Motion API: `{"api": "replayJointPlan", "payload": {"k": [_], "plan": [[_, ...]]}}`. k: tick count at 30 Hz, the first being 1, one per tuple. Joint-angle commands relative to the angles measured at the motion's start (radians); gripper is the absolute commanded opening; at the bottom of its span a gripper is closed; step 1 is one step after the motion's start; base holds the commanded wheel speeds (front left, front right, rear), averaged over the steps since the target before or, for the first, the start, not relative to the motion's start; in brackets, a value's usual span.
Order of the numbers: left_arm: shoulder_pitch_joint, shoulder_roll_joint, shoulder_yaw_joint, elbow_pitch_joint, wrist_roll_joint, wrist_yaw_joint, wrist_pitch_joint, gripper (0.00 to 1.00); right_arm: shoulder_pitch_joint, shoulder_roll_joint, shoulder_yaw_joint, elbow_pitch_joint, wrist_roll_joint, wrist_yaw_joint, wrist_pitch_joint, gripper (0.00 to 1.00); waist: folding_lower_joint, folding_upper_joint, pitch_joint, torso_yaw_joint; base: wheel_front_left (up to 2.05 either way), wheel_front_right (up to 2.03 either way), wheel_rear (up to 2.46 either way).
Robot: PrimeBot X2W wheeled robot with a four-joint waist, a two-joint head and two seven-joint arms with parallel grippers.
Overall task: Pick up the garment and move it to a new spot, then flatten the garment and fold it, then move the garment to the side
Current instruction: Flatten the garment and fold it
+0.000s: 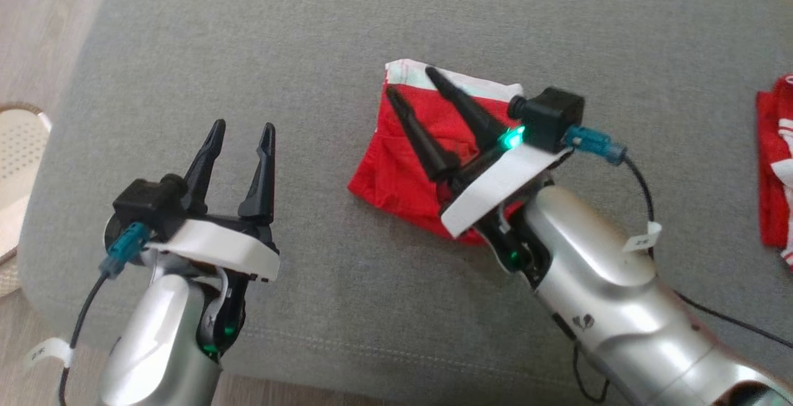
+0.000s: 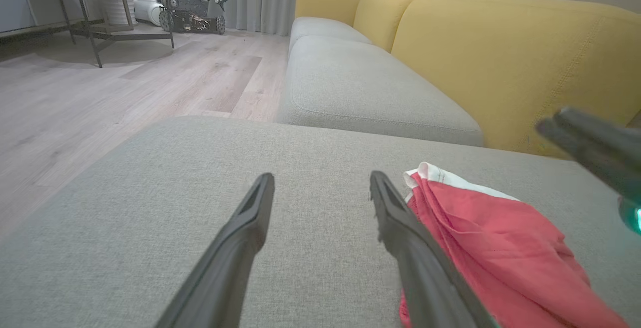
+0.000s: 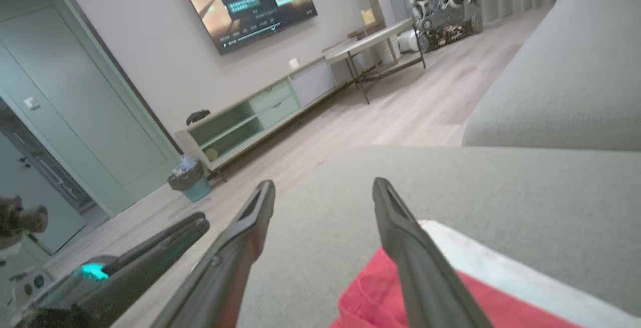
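The garment (image 1: 403,164) is red with a white band, folded into a compact shape on the grey cushion (image 1: 372,34). My right gripper (image 1: 409,80) hovers over it, jaws open, nothing between the fingers. In the right wrist view the garment (image 3: 370,298) lies just under that gripper (image 3: 323,190), its white band to the right. My left gripper (image 1: 241,128) stands open to the left of the garment, over bare cushion. The left wrist view has the garment (image 2: 501,248) beside the right finger of the open left gripper (image 2: 320,183).
A second red and white cloth (image 1: 777,164) lies at the cushion's right edge. A round pale perforated object (image 1: 18,145) sits off the left edge on the floor. A yellow sofa back (image 2: 501,62) rises behind the cushion. The cushion's front edge (image 1: 372,369) runs near my arms.
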Motion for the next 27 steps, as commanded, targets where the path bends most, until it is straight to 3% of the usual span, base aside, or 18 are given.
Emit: {"api": "replayJointPlan", "payload": {"k": [1,6,9,15,21,27], "plan": [[-0.028,0.028,0.039,-0.03,-0.005,0.002,-0.012,1.0,-0.021,0.021,-0.002,-0.038,-0.004,-0.001,-0.018,1.0,0.0,0.0,-0.004,-0.01,0.0,0.0,0.0],[-0.014,0.042,0.044,-0.037,-0.001,0.012,-0.013,1.0,-0.002,0.021,-0.153,-0.06,-0.116,-0.001,-0.056,1.0,0.0,0.0,-0.018,-0.045,0.0,0.0,0.0],[-0.001,0.056,0.05,-0.049,0.0,0.021,-0.01,1.0,0.082,0.02,-0.348,-0.102,-0.256,-0.001,-0.047,1.0,0.0,0.0,-0.031,-0.071,0.0,0.0,0.0],[0.024,0.08,0.056,-0.078,0.007,0.034,-0.006,1.0,0.269,0.008,-0.6,-0.28,-0.439,-0.001,0.042,1.0,0.0,0.0,-0.048,-0.1,0.0,0.0,0.0],[0.041,0.101,0.058,-0.115,0.019,0.046,-0.007,1.0,0.441,0.01,-0.722,-0.473,-0.537,-0.001,0.151,1.0,0.0,0.0,-0.055,-0.114,0.0,0.0,0.0],[0.049,0.114,0.054,-0.134,0.026,0.053,0.0,1.0,0.518,0.016,-0.749,-0.565,-0.553,-0.001,0.205,1.0,0.0,0.0,-0.058,-0.116,0.0,0.0,0.0]]}}
